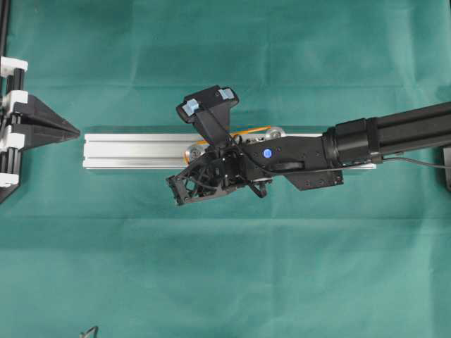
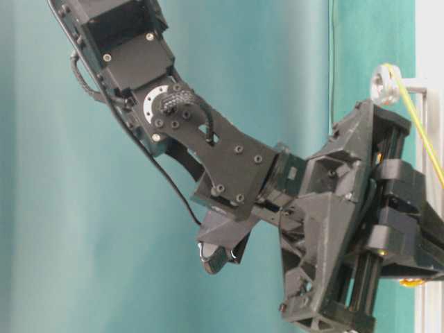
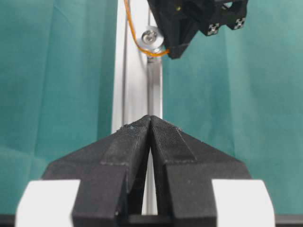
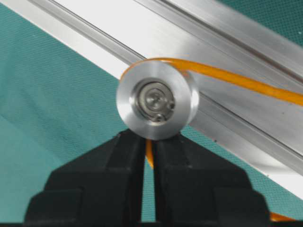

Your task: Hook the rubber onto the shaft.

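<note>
The rubber (image 4: 246, 81) is a thin orange band. It runs along the silver rail (image 4: 227, 42), passes over the top of the round silver shaft (image 4: 154, 100) and drops between my right gripper's jaws. My right gripper (image 4: 149, 135) is shut on the rubber just under the shaft. Overhead, the right gripper (image 1: 201, 158) reaches across the rail (image 1: 134, 149) to this shaft (image 1: 193, 153), and the rubber (image 1: 248, 131) stretches to a second shaft (image 1: 276, 132). My left gripper (image 1: 70, 130) sits shut and empty off the rail's left end. Its tips (image 3: 150, 119) point down the rail at the shaft (image 3: 150, 36).
Green cloth (image 1: 225, 267) covers the table around the rail. The right arm (image 1: 394, 134) lies over the rail's right half. A black cable end (image 1: 89, 331) shows at the bottom edge. In the table-level view the arm (image 2: 229, 166) fills most of the picture.
</note>
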`<act>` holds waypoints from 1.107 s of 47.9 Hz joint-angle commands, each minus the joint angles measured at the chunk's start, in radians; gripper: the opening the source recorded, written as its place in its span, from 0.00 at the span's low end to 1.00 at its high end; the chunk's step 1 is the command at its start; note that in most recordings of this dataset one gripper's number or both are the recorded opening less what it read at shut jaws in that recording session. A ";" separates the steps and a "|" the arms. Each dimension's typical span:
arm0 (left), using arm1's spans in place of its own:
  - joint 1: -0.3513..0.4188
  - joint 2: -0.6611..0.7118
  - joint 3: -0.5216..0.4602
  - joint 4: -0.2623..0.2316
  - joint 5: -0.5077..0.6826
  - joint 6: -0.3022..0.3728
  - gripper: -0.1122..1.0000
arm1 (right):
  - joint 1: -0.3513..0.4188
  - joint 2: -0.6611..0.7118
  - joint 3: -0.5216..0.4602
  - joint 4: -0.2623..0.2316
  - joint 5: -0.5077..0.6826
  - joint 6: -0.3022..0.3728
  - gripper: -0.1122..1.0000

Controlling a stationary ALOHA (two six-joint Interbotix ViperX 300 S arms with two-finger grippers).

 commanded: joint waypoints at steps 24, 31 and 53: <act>-0.002 0.008 -0.029 0.003 -0.009 0.000 0.10 | 0.012 -0.121 0.080 0.005 -0.002 0.003 0.16; -0.002 0.006 -0.031 0.003 -0.009 0.000 0.10 | 0.012 -0.135 0.097 0.003 -0.002 0.003 0.16; -0.002 0.008 -0.031 0.003 -0.011 0.000 0.10 | 0.012 -0.167 0.120 -0.026 -0.002 -0.021 0.16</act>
